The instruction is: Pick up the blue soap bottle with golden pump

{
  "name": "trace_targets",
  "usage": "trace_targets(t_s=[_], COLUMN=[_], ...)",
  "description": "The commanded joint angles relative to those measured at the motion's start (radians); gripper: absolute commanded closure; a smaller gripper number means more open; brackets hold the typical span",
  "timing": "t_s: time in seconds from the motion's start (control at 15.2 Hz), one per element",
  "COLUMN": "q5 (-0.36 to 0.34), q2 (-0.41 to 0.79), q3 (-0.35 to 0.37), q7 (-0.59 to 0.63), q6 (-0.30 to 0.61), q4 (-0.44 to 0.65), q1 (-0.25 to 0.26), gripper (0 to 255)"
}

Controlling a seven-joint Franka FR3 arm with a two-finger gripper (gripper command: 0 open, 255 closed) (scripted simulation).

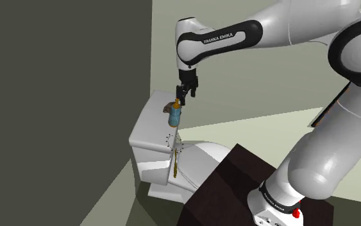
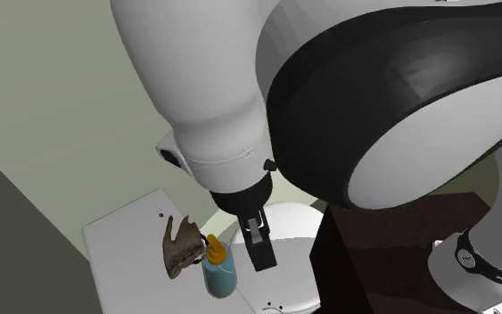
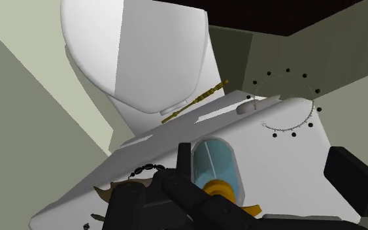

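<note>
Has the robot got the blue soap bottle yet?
Not yet. Done: the tool sits just beside the blue bottle, which stands on the white toilet tank lid. In hand: its open fingers sit both to one side of the golden pump, not clasping it. Left: bring them around the bottle, close them and lift.

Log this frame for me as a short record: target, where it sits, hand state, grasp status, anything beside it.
target: blue soap bottle with golden pump
location: upright on the white toilet tank lid
effector: hand open, beside the bottle, both fingers to one side of it
grasp: not closed on the bottle
neighbour: brown object beside the bottle on the lid
</note>
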Motion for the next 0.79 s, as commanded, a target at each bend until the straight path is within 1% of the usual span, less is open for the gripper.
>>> trace_targets(t_s=[0.0,0.4,0.46,0.73], q5=[-0.007,-0.026,-0.026,-0.028], q2=[0.087,0.339,0.344,0.366], q3=[0.000,-0.002,-0.002,-0.002], q7=[-0.004,-0.019,-0.019,-0.015], q6=[0.010,0.007,0.007,0.052], q4=[0.069,0.299,0.304,0.281], q1=[0.000,0.002,0.002,0.002], gripper=[0,0,0,0])
